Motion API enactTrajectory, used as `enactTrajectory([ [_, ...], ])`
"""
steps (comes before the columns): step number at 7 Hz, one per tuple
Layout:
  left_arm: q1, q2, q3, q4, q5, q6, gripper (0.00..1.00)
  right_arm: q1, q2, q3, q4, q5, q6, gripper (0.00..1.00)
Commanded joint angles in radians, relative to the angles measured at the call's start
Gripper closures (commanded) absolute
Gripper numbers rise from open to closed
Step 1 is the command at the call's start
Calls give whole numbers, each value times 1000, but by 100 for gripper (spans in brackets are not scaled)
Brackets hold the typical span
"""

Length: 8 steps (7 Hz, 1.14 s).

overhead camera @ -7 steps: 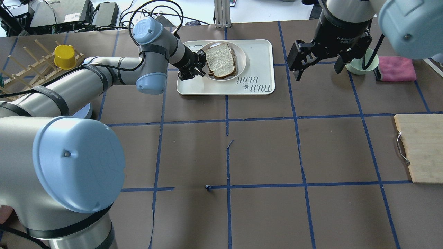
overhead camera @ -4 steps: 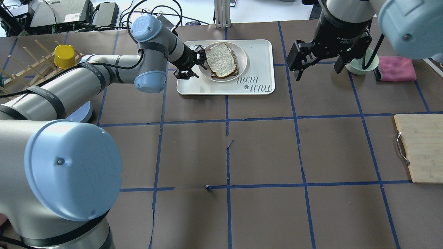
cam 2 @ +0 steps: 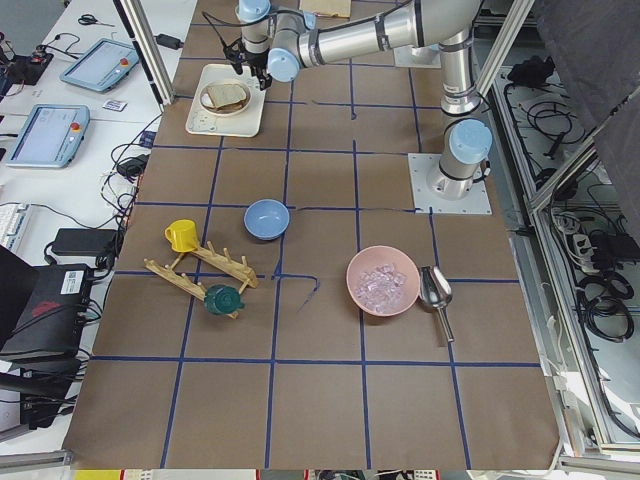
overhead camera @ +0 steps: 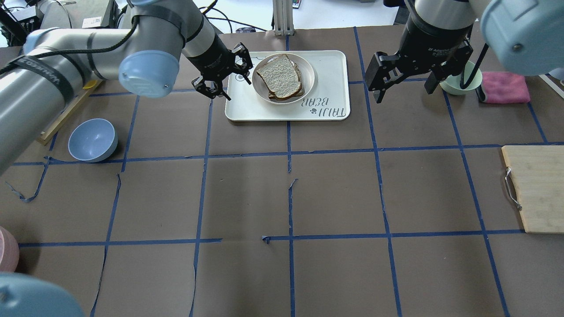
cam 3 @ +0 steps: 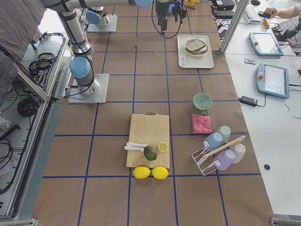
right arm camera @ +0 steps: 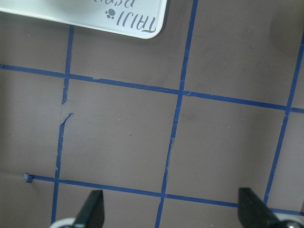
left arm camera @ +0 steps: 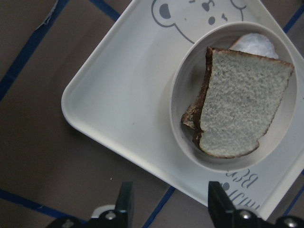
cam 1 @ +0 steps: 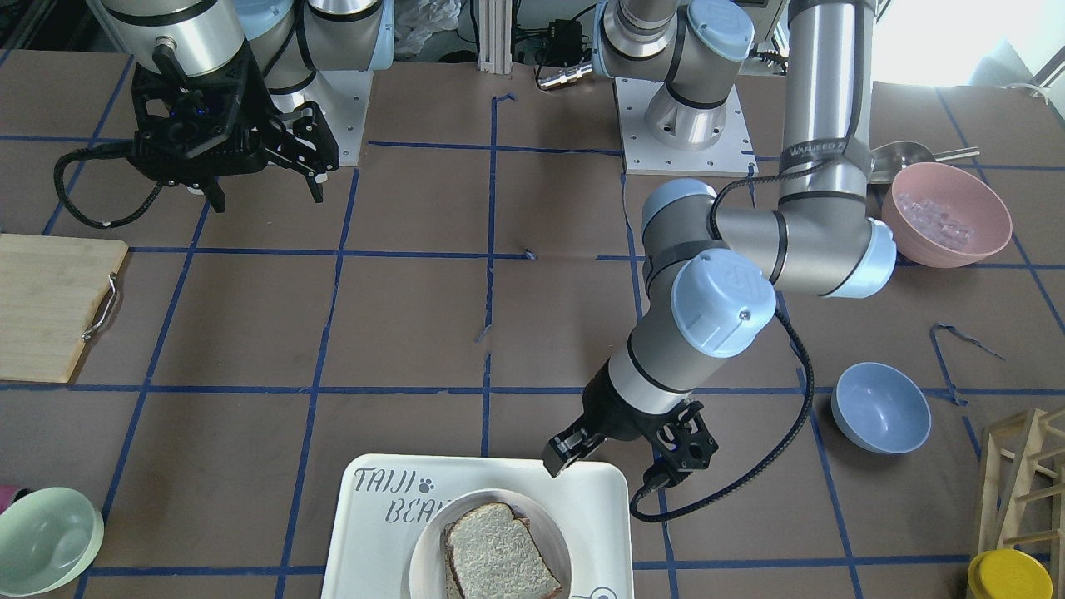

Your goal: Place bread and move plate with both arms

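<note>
A brown table [overhead camera: 335, 193] gridded with blue tape [overhead camera: 387, 235] stands beside a white desk [cam 2: 70, 195] strewn with cables [cam 2: 130, 160].

Far along the table, the bread [cam 3: 197, 45] lies on the plate [cam 3: 187, 48], which sits on a white tray [cam 3: 194, 61]. Nearer are a green bowl [cam 3: 202, 100] and a pink cloth [cam 3: 201, 123]. Left of them, a wooden cutting board [cam 3: 148, 132] holds an avocado [cam 3: 150, 153].

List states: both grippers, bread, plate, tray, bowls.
left gripper, open, empty, raised near the TAIJI BEAR tray corner.
right gripper, open, empty, over bare table.
bread, flat on the plate, atop another slice.
plate, upright on the tray, ungripped.
TAIJI BEAR tray, flat on the table.
blue bowl, upright, empty.
pink bowl, upright, holds clear pieces.
green bowl, upright, empty.
</note>
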Motion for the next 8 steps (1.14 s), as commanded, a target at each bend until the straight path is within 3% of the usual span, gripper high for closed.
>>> enactTrajectory([
  [1, 8, 190, 1, -303, 81, 229, 19, 0, 0, 0, -1, -2, -2, 0],
  [2, 9, 253, -3, -378, 165, 335, 15, 0, 0, 0, -1, -2, 0, 0],
  [5, 115, 316, -8, -397, 186, 799, 13, 0, 0, 0, 1, -2, 0, 0],
  [6, 123, 318, -5, -399, 186, 832, 4, 0, 0, 0, 1, -2, 0, 0],
  [8, 121, 327, -6, -399, 191, 791, 0, -2, 0, 0, -1, -2, 1, 0],
])
